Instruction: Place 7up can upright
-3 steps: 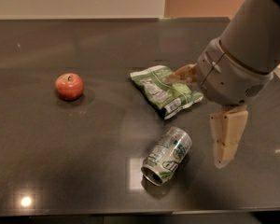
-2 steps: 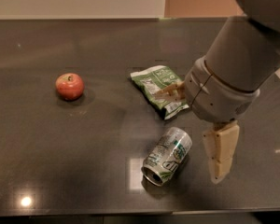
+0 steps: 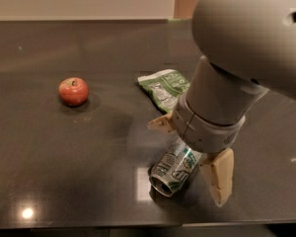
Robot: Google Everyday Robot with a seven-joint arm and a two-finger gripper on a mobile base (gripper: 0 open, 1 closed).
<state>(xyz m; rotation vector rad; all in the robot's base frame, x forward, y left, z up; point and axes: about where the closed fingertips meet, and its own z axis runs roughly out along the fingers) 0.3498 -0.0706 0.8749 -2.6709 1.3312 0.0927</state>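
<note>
Your gripper (image 3: 186,162) is wide open at the lower right of centre and grips nothing. A moment ago it hung to the right of the 7up can (image 3: 173,169); now it straddles it. The can lies on its side between the fingers (image 3: 218,177), at lower centre.

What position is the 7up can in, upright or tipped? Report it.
Tipped. The 7up can lies on its side on the table, one round end showing; the gripper is over it, fingers spread on either side.
</note>
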